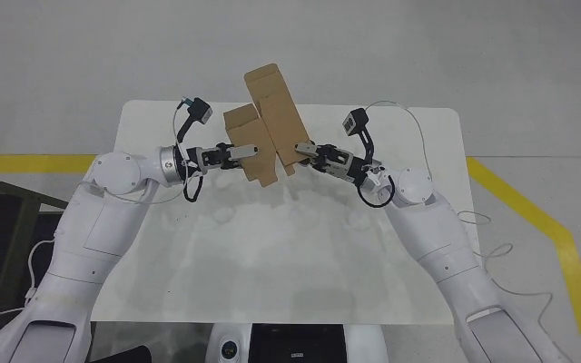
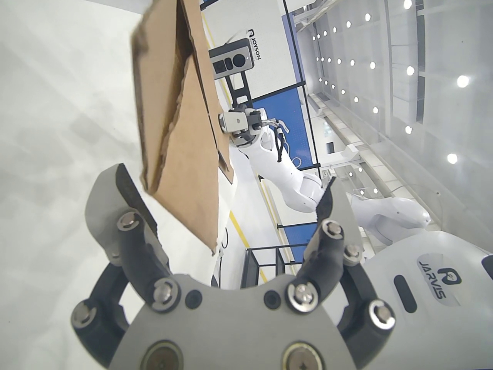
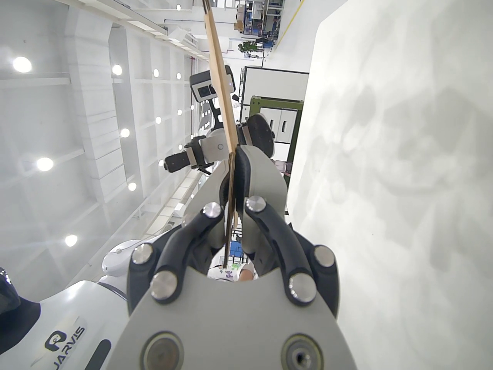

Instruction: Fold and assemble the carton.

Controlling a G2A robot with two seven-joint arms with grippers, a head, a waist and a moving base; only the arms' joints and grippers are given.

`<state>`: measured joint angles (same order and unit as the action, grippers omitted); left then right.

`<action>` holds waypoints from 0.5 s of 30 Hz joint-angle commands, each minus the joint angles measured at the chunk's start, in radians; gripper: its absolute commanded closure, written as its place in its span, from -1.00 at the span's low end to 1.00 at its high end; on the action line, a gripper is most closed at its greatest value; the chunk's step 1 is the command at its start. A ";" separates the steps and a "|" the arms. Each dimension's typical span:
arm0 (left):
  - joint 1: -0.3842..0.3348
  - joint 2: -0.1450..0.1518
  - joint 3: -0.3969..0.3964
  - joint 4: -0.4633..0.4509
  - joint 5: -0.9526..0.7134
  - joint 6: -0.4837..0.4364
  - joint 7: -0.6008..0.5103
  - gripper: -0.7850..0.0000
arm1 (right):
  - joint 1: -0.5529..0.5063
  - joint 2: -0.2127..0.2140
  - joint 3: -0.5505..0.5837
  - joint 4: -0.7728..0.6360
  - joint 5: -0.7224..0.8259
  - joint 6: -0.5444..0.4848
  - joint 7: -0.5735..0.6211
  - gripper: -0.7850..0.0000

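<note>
A flat brown cardboard carton (image 1: 270,118) with unfolded flaps hangs tilted above the back middle of the white table (image 1: 272,263). My right gripper (image 1: 303,149) is shut on the carton's edge; the right wrist view shows the board edge-on (image 3: 218,71), pinched between the two pads of that gripper (image 3: 232,163). My left gripper (image 1: 252,152) stands open at the carton's opposite side. In the left wrist view a loose flap (image 2: 181,125) reaches into the gap of the left gripper (image 2: 223,194), close to one fingertip (image 2: 117,182). Whether it touches is unclear.
The table's front half lies bare below both arms. Yellow floor tape (image 1: 36,163) runs past the table on both sides. A dark stand (image 1: 18,218) sits on the floor by the table's left edge.
</note>
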<state>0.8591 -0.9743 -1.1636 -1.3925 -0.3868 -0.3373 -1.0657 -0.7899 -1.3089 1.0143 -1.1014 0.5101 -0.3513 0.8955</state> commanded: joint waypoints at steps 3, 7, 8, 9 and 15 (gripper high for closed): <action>0.008 0.000 0.001 -0.010 0.009 0.010 0.000 0.10 | 0.001 -0.002 0.001 -0.004 -0.002 0.000 -0.008 1.00; 0.013 -0.001 0.003 -0.013 0.017 0.019 0.005 1.00 | 0.001 -0.005 0.000 -0.008 -0.006 -0.001 -0.015 1.00; 0.013 -0.001 0.004 -0.012 0.017 0.022 0.007 1.00 | 0.001 -0.006 -0.001 -0.008 -0.007 -0.001 -0.015 1.00; 0.014 -0.002 0.004 -0.012 0.017 0.025 0.009 1.00 | 0.000 -0.007 -0.002 -0.009 -0.006 0.001 -0.014 1.00; 0.016 -0.004 0.003 0.000 0.001 0.034 0.014 1.00 | 0.001 -0.010 -0.003 -0.007 -0.010 0.004 -0.009 1.00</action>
<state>0.8747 -0.9782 -1.1603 -1.3937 -0.3841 -0.3042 -1.0519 -0.7889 -1.3183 1.0109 -1.1082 0.5005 -0.3473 0.8863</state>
